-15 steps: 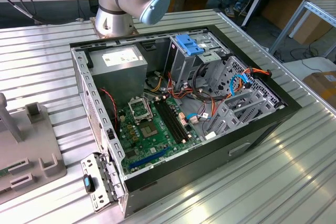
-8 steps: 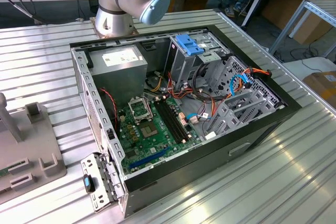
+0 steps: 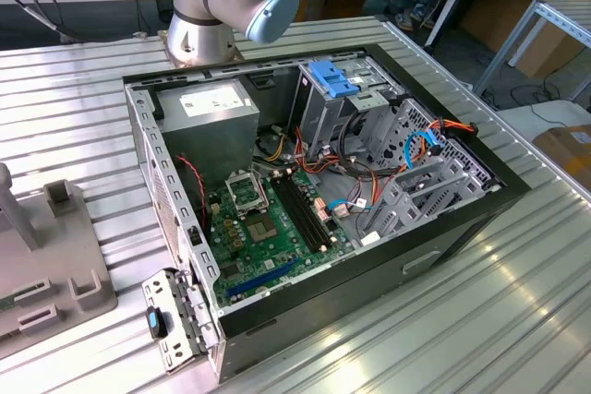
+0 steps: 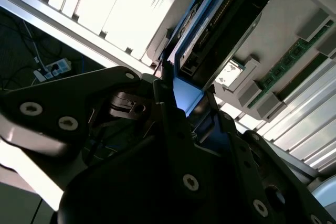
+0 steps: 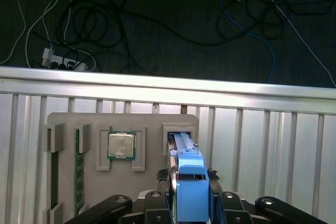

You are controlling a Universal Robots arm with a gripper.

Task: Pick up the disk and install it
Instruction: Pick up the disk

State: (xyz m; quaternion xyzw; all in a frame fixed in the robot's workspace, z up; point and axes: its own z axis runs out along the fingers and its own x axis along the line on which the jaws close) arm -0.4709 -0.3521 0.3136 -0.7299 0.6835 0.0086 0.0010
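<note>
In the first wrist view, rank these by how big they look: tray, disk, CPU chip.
1. tray, clearly largest
2. disk, seen edge-on and nearest the camera, so its rank over the chip is unsure
3. CPU chip

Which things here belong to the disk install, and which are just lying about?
Job: disk, gripper around it, grey holder tray, open computer case.
Lying about: processor chip, memory stick, power strip, floor cables.

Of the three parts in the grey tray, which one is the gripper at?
The disk with blue rails, standing on edge in its slot, with the gripper right at it. The square chip and the green memory stick lie farther off.
</note>
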